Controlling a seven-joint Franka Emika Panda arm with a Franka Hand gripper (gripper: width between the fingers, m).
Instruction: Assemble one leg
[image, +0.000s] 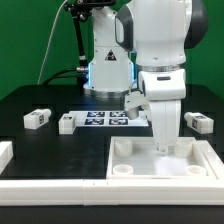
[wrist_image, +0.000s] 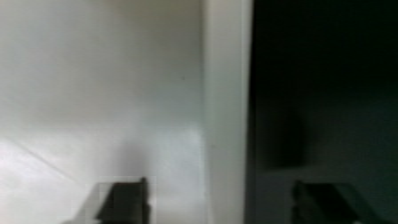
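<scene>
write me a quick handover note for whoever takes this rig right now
tool: low over the middle of the tray's far edge, on the exterior view's right. Open or shut: partly open. The white column under it may be a leg, not clear.
legs: in the exterior view, one leg and a second leg lie loose left of the marker board; a third leg lies loose at right.
done: no seated leg that I can confirm.
left: get one leg seated in a tray socket, then check it.
</scene>
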